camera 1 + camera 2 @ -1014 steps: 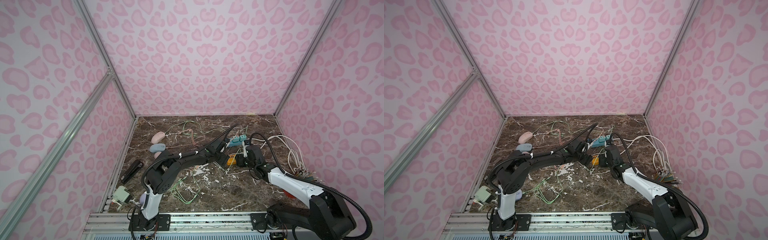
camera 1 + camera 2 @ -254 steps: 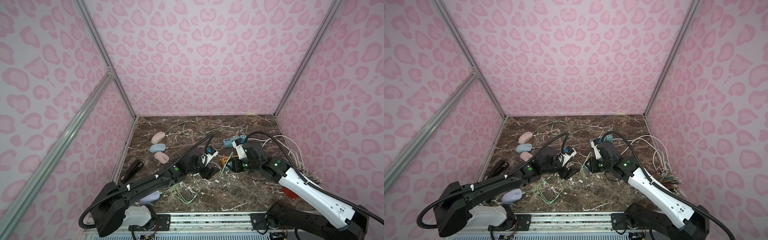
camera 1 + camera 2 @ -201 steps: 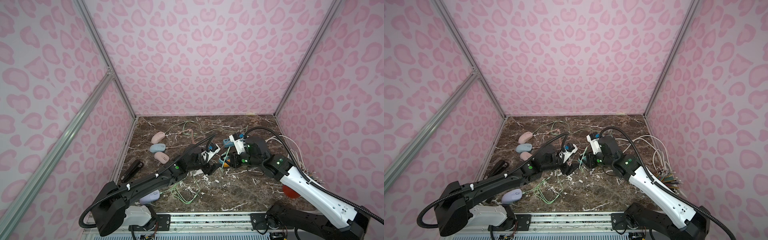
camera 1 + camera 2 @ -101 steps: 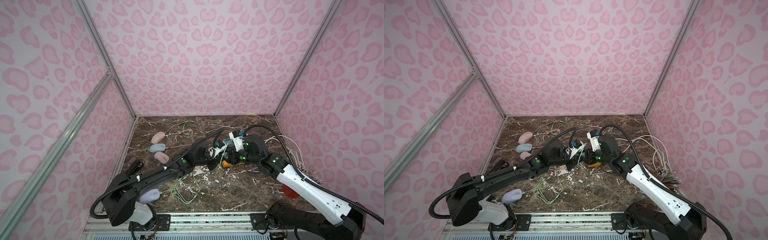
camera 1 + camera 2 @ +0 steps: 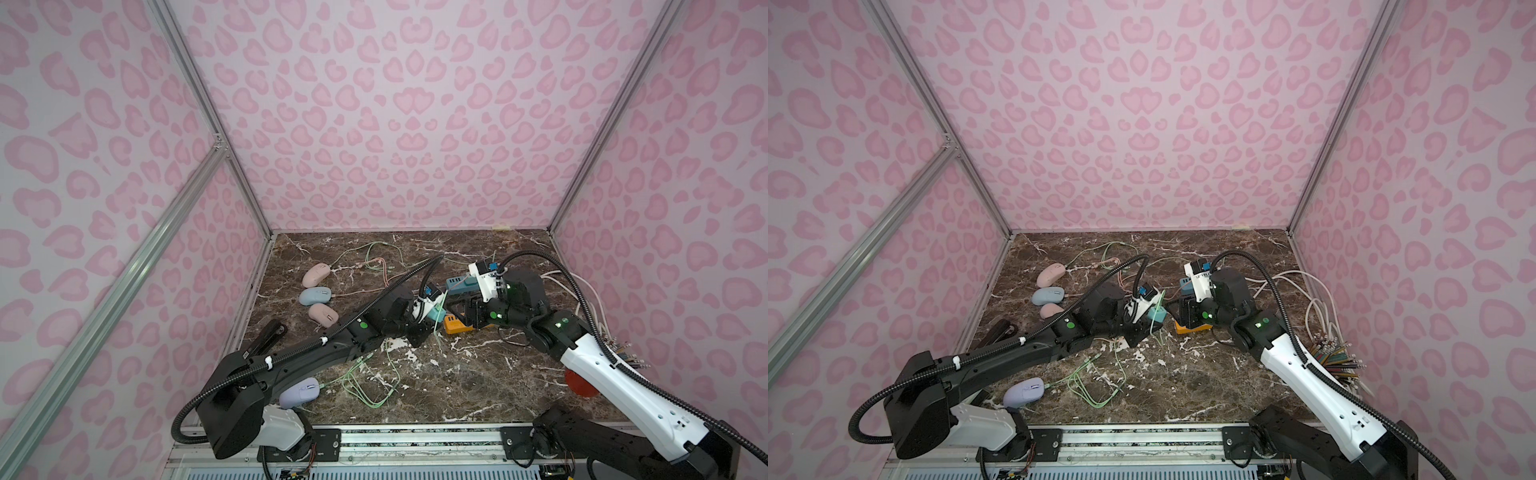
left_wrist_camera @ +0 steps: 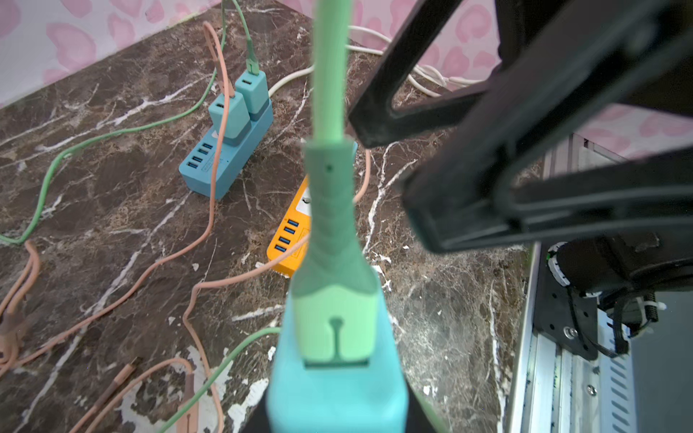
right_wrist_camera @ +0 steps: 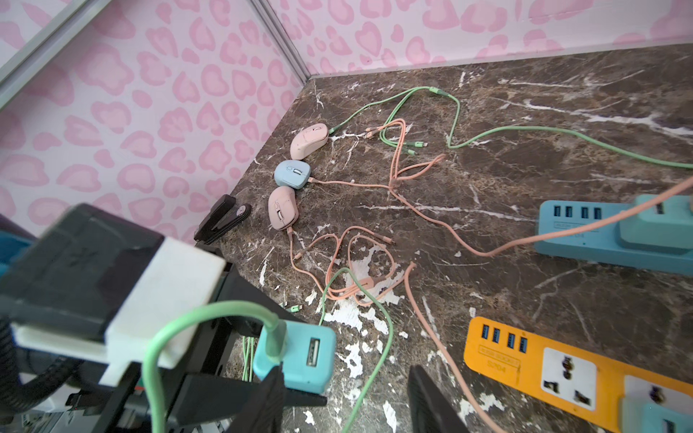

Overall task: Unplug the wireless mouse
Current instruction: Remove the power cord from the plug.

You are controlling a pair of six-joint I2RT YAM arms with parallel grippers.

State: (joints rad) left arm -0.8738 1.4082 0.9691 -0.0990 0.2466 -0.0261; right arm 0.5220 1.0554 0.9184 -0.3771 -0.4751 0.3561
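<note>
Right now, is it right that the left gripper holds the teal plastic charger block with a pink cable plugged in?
Not quite: the left gripper holds the teal plastic charger block, but the plugged-in cable is green, not pink; the left wrist view shows it.

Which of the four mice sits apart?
The lilac plastic mouse, alone by the front rail; pink mouse, blue mouse and dusty-pink mouse form a row.

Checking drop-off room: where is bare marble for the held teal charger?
Bare: front marble between the green cable loop and the right arm; the back edge behind the blue power strip. Crowded: around the orange power strip, beside the mice.
</note>
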